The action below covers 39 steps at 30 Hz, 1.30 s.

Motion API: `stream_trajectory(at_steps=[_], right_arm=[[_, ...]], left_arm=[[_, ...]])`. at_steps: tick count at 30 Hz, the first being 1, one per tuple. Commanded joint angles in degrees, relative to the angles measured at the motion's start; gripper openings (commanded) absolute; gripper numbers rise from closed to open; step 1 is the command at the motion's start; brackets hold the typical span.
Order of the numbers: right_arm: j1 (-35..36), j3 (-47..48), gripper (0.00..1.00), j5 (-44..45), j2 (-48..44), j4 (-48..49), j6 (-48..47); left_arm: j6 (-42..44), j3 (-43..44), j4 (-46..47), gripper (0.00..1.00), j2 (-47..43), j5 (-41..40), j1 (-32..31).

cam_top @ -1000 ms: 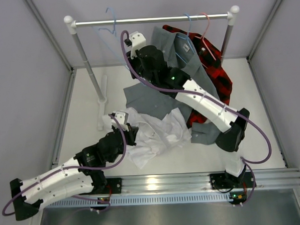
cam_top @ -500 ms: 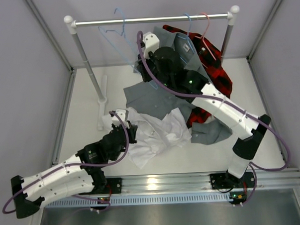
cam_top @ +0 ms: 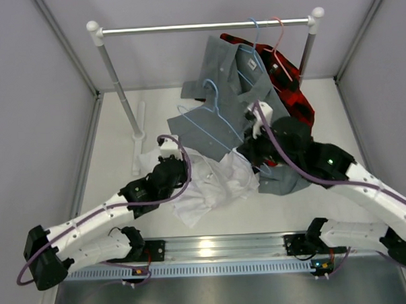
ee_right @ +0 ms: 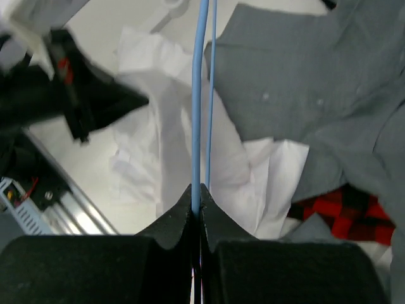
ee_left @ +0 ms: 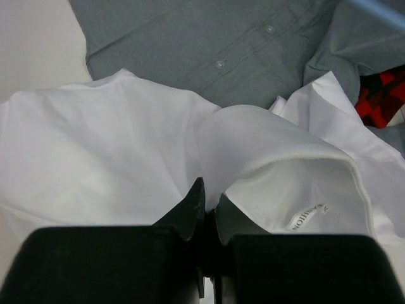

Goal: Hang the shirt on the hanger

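Observation:
The white shirt (cam_top: 214,182) lies crumpled on the table in front of the arms. My left gripper (cam_top: 185,167) is shut on a fold of it beside the collar (ee_left: 297,190), as the left wrist view shows (ee_left: 207,197). My right gripper (cam_top: 249,150) is shut on the wire of the light-blue hanger (cam_top: 218,105). It holds the hanger off the rail, above the grey fabric and the white shirt's far edge. In the right wrist view the hanger wire (ee_right: 197,95) runs straight up from the closed jaws (ee_right: 198,190), over the white shirt (ee_right: 171,126).
A grey shirt (cam_top: 250,76) on a blue hanger and a red-and-black plaid shirt (cam_top: 291,87) on a pink hanger hang from the rail (cam_top: 184,27) and drape onto the table. The rail's left post (cam_top: 119,95) and foot stand left. Grey walls enclose the table.
My right arm has taken the light-blue hanger off the rail and drawn it down and back toward the white shirt. My left gripper has shifted slightly toward the rail, still holding the shirt.

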Motion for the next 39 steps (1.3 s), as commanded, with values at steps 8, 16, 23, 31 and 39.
stream_trajectory(at_steps=[8, 16, 23, 31, 39], right_arm=[[-0.5, -16.3, 0.00, -10.6, -30.0, -12.2, 8.3], [-0.5, -21.8, 0.00, -10.8, -31.4, -13.5, 9.8], [-0.6, -23.1, 0.00, -8.8, -30.3, -12.5, 10.3], [-0.5, -21.2, 0.00, -9.3, -34.1, -14.6, 11.7], [-0.5, -23.0, 0.00, -9.6, -35.6, -14.7, 12.8]], left_arm=[[-1.1, 7.9, 7.8, 0.00, 12.5, 15.8, 10.8], [-1.4, 11.2, 7.9, 0.00, 15.5, 18.3, 11.1], [-1.6, 11.2, 7.6, 0.00, 15.1, 19.6, 11.3], [-1.2, 11.8, 7.1, 0.00, 15.9, 20.4, 14.4], [-1.1, 13.3, 7.1, 0.00, 17.3, 24.0, 15.4]])
